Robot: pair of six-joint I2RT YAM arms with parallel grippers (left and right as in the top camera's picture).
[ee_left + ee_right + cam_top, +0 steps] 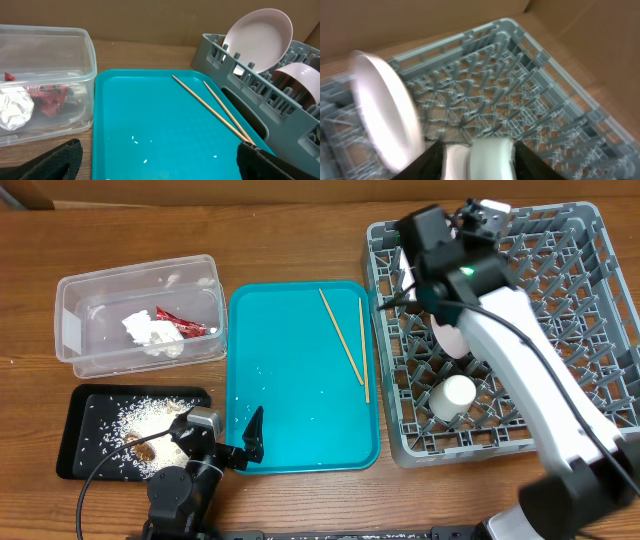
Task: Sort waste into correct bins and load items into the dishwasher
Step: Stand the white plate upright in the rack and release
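Highest from overhead, the right gripper (pixel 412 265) hangs over the 10 o'clock corner of the grey rack (pixel 590 225), with a white cup (pixel 458 393) at 5 o'clock from it.

Left wrist: the left gripper (pixel 160 170) is spread wide and empty. Two thin chopsticks (pixel 215 105) lie on the teal tray (pixel 125 100) at 1 o'clock.

Right wrist: the fingers (pixel 430 162) flank a white bowl (pixel 490 157); whether they pinch it I cannot tell. A plate (pixel 382 115) stands on edge at 10 o'clock.

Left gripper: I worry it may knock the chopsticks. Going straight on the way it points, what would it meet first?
Probably the floor of the teal tray, bare there but for a few rice grains. The chopsticks lie to the right of the line of the left gripper, though depth is unclear.
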